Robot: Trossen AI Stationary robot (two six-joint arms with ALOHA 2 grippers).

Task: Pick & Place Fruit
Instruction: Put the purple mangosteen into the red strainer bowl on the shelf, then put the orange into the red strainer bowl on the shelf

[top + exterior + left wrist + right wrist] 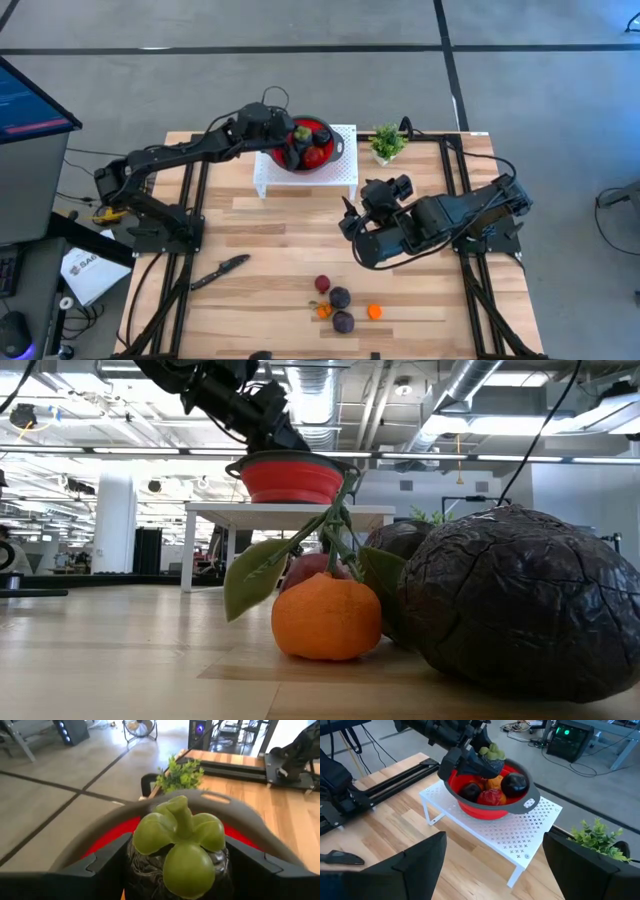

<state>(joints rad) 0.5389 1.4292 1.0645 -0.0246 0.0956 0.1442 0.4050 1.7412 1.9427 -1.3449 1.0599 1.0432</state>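
My left gripper (295,143) is part open around a dark fruit with a green leafy top (489,760) over the red bowl (318,158), which stands on a white rack (305,182). The bowl holds several fruit (492,796): dark, red and orange. My right gripper (347,222) is open and empty above the table's middle right, facing the bowl; its fingers (415,865) stand wide apart. Several loose fruit (340,298), red, purple and orange, lie near the table's front edge; an orange one (327,618) and a dark one (510,600) fill the low view. My left gripper has the dark fruit's two sides (137,865) between its two fingers (100,865), just below the green leafy top (182,837). The fingers come from the table's left, slanting down. The fruit sits green top up, near the bowl's middle.
A small green potted plant (387,143) stands right of the rack at the table's far edge. A black knife (220,272) lies on the table's near left. Bare wood lies between the rack and the loose fruit.
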